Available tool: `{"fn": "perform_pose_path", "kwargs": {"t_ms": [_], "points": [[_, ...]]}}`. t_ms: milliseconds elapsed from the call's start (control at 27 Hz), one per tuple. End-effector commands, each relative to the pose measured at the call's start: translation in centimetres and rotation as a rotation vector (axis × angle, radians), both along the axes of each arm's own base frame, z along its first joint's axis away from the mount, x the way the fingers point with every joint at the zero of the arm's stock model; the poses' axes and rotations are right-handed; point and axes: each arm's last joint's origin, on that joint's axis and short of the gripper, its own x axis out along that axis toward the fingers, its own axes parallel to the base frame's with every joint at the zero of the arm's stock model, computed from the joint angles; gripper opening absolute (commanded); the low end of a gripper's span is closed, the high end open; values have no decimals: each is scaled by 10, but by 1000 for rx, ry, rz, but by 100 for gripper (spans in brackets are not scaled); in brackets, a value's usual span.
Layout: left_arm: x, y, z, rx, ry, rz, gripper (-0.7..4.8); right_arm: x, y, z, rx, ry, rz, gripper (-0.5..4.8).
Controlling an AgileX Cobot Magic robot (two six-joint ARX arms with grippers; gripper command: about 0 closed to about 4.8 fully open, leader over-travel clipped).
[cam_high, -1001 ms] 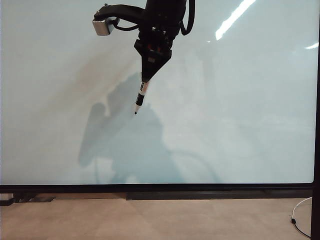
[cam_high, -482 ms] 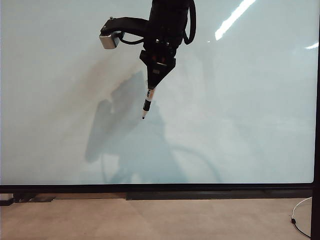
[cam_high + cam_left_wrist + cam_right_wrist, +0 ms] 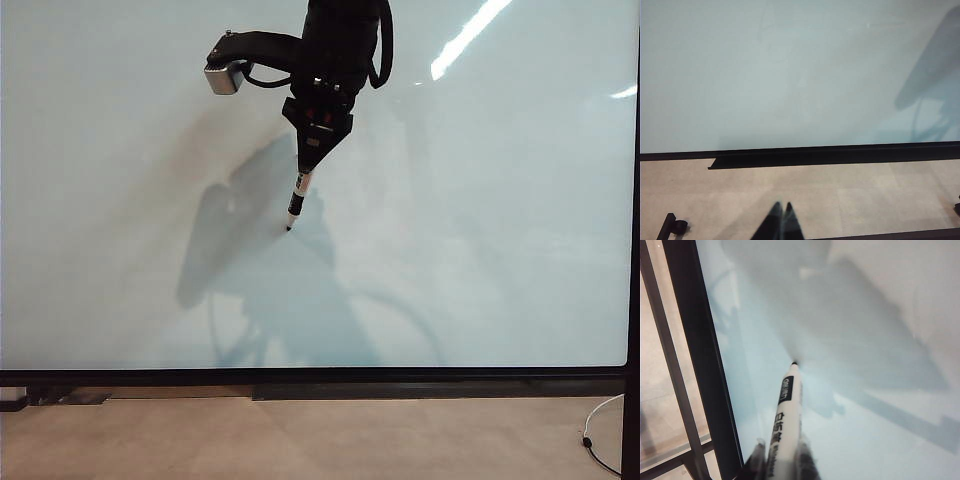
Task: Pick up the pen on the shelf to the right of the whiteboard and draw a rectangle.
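The whiteboard (image 3: 480,250) fills most of the exterior view, glossy pale grey-white in a thin black frame. My right gripper (image 3: 305,168) hangs in front of its upper middle, pointing down, shut on the pen (image 3: 296,198). The pen has a white barrel with a black band. In the right wrist view the pen (image 3: 786,415) sticks out from between the right gripper (image 3: 781,457) fingers, its dark tip at the whiteboard (image 3: 880,440) surface, meeting its own shadow. No rectangle shows on the board. The shelf is out of view. My left gripper (image 3: 781,206) is shut and empty, low before the whiteboard (image 3: 790,75).
A black ledge (image 3: 430,390) runs under the board's lower frame, above a beige floor (image 3: 300,440). A white cable (image 3: 600,440) lies at the lower right. Black frame bars (image 3: 685,365) stand beside the board's edge in the right wrist view.
My right gripper has moved a little to the right with the pen. The pen's tip has closed in on its shadow on the board. The left gripper has stayed still.
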Motion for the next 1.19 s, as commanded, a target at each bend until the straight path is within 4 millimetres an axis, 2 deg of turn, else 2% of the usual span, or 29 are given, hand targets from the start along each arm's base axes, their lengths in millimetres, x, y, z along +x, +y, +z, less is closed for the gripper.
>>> {"fn": "perform_pose_path", "kwargs": {"t_ms": [37, 1186], "points": [[0, 0, 2, 1, -16, 0, -5, 1, 1, 7, 10, -57, -28, -5], [0, 0, 2, 1, -15, 0, -5, -11, -8, 45, 62, -184, -43, -5]]}}
